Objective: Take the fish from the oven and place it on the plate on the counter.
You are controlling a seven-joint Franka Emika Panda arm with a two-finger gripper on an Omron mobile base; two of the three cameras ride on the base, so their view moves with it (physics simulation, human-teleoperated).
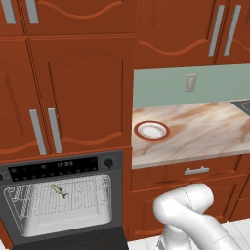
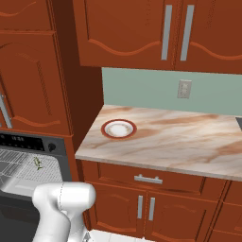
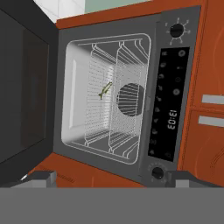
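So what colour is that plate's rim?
Red-brown, around the white plate; the right base view shows it best.

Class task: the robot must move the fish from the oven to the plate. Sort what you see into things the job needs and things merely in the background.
Needed for the job:
fish
oven, door open
plate
counter
end effector

Background only:
wall outlet
upper cabinets
drawer

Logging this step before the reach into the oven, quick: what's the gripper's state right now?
Gripper: open, holding nothing; its fingertips stand wide apart, facing the open oven, the fish lying on the rack.
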